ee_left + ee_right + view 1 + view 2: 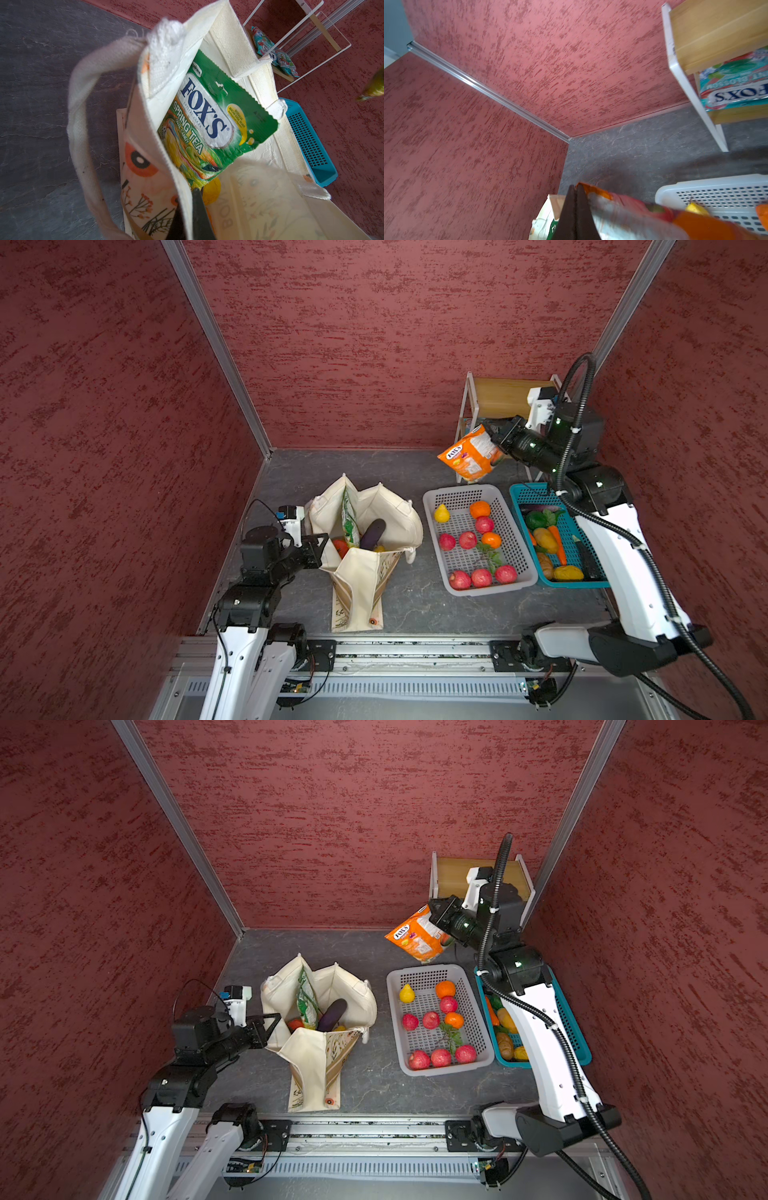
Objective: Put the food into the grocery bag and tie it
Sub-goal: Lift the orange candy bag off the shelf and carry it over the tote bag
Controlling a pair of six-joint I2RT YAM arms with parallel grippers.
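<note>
The orange packet hangs far right, pinched tight in the right gripper. Carry it left over the grocery bag at centre, whose left rim the closed left gripper clamps. Release low, inside the mouth.

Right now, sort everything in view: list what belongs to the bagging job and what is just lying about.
Belongs to the job: grocery bag, rim pinched by the left gripper; orange FOX'S packet in the right gripper; green FOX'S packet and eggplant inside the bag; red fruit in the grey basket.
Lying about: teal basket, shelf rack.
</note>
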